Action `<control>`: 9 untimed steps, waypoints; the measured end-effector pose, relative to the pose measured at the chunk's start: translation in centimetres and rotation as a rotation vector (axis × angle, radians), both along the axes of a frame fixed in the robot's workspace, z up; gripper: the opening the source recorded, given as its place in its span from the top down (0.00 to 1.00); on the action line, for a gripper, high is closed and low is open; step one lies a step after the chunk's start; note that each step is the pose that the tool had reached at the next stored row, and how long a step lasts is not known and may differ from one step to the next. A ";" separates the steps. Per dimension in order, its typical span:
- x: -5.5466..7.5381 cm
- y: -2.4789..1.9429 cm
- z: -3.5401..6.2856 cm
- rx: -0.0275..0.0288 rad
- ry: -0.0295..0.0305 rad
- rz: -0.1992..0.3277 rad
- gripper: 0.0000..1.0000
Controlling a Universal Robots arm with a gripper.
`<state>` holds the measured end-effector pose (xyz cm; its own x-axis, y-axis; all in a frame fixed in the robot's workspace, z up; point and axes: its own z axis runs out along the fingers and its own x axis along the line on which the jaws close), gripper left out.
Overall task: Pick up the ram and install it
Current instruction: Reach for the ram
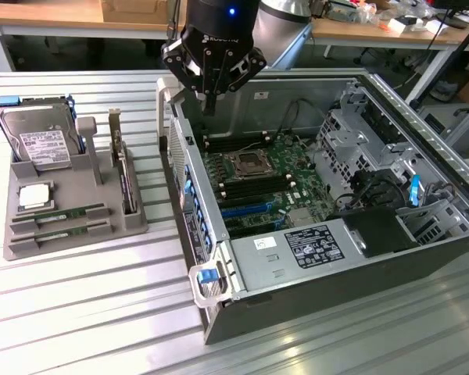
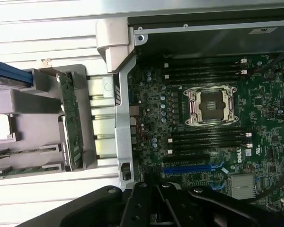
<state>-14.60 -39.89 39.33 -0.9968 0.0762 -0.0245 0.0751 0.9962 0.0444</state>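
Two green ram sticks (image 1: 59, 213) (image 1: 62, 231) lie side by side in the front slots of the grey holder tray (image 1: 70, 242), on the exterior view's left. In the wrist view their ends (image 2: 19, 152) show in the tray. My black gripper (image 1: 210, 100) hangs shut and empty over the rear wall of the open computer case, well apart from the ram. The wrist view shows its fingers (image 2: 166, 209) pressed together above the motherboard (image 2: 203, 156). The black memory slots (image 1: 246, 188) (image 2: 208, 139) on both sides of the processor socket (image 1: 247, 163) stand empty.
The tray also holds a hard drive (image 1: 39, 141), a silver processor chip (image 1: 33, 197) and an upright expansion card (image 1: 123, 168). Inside the case are a power supply (image 1: 297, 250), drive cages (image 1: 359, 133) and cables. A blue latch (image 1: 208, 277) sticks out at the case's front corner.
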 end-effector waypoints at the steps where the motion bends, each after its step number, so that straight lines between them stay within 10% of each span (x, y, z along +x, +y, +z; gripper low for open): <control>1: -0.1 0.00 0.00 0.0000 0.0000 0.000 0.89; 9: -0.4 0.00 0.00 0.0000 0.0001 0.000 0.89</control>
<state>-15.03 -39.89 39.33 -0.9968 0.0763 -0.0244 0.0751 0.9962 0.0444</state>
